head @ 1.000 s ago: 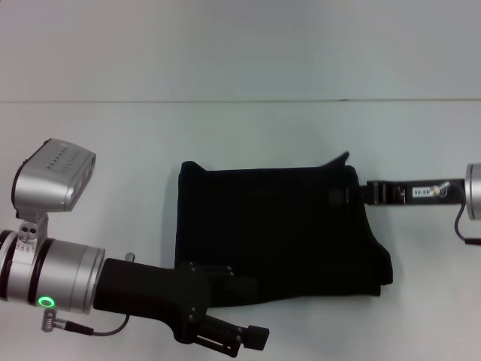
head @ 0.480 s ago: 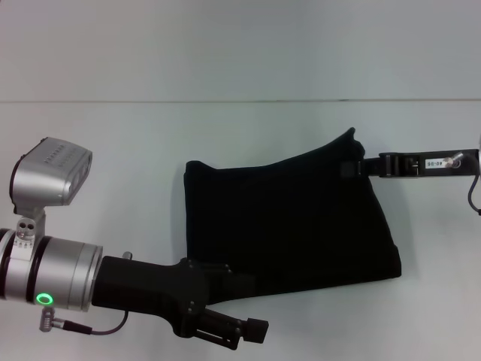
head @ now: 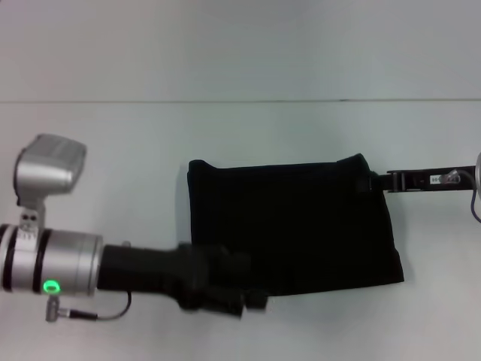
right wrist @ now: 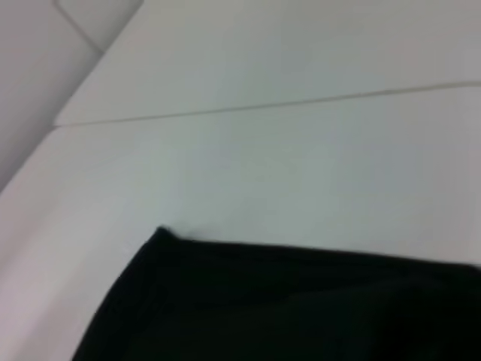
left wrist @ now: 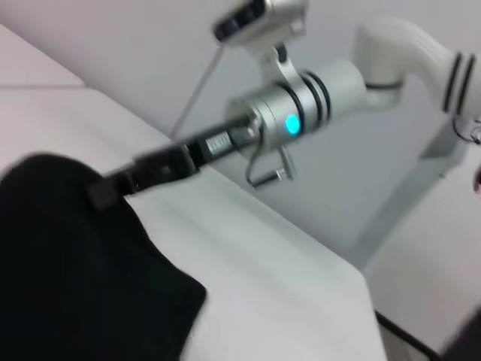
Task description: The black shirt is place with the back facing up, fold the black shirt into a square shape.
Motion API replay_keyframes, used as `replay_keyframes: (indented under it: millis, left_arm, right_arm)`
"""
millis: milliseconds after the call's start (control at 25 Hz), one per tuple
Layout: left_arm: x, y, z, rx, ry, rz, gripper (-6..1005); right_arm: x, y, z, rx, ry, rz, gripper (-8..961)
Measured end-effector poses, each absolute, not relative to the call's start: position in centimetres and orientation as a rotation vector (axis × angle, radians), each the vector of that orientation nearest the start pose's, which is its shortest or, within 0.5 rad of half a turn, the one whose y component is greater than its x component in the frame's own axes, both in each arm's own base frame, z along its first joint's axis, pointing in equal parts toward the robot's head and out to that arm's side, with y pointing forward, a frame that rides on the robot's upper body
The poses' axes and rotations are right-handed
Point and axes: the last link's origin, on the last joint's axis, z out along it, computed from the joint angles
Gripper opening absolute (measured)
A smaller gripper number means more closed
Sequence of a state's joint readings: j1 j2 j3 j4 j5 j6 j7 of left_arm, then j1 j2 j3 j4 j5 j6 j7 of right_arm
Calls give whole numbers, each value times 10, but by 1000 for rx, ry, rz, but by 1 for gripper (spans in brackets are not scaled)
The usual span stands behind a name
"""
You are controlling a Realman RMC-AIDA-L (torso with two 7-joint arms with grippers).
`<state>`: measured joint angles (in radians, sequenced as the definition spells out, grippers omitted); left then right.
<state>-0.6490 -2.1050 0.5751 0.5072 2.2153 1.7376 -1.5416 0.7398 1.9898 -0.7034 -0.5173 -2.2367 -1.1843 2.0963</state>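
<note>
Late in the fold, by the look of it; black shirt (head: 293, 226) lying on the white tabletop (head: 240, 135) as a compact dark block, roughly four-sided, wider along the near edge than the far one, the near-right corner bulging outward, so not yet a true square; no lettering showing on the upper face.

Right pincer (head: 370, 181) reaching in from the right, flat and low, tip touching the far-right corner of the cloth; from the left wrist view, right pincer (left wrist: 105, 192) seeming clamped on that corner of the black shirt (left wrist: 75, 271), though the tips merge with the fabric, so judged rather than plainly seen; corner drawn out taut toward that side.

Left pincer (head: 252, 301) down at the near edge, just by the near-left corner, dark against dark; wide open, with no cloth caught.

Right wrist view: only a far corner of the black shirt (right wrist: 301, 308) and bare tabletop beyond.

Step in hand, at a guess: squaring up the folded packet, tugging the far-right corner into line.

Next move likely calling for: easing that corner down flat without dragging the whole stack; then letting go cleanly; tidying the flared near-right corner; keeping the left side pinned so the layers do not slide on the smooth surface; soft fabric prone to springing back or creeping.
</note>
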Motion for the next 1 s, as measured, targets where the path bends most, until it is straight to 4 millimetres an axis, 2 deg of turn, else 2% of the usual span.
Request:
replay_keyframes:
  millis: [240,360,440,520,560,720,760,1000]
  left_arm:
    - [-240,338,-15,-2685,-1048,-936,951]
    - [-250,362,-8,-2460,-1228,-939,951]
    - [-252,366,-8,-2423,-1268,-926,951]
    - [-258,381,-14,-2301,-1425,-837,951]
    - [-259,383,-16,-2285,-1448,-818,951]
    - [-261,389,-22,-2233,-1513,-751,951]
    - [-262,397,-31,-2184,-1552,-654,951]
    - [-248,408,-47,-2193,-1532,-554,951]
  right_arm:
    - [278,406,16,-2285,1425,423,249]
    - [283,407,24,-2251,1438,448,312]
    - [286,406,32,-2234,1450,472,355]
    - [289,404,41,-2222,1460,505,522]
    - [290,403,44,-2219,1461,520,605]
    - [291,398,53,-2226,1459,550,785]
    - [291,397,53,-2234,1456,551,830]
    - [290,395,52,-2258,1435,548,848]
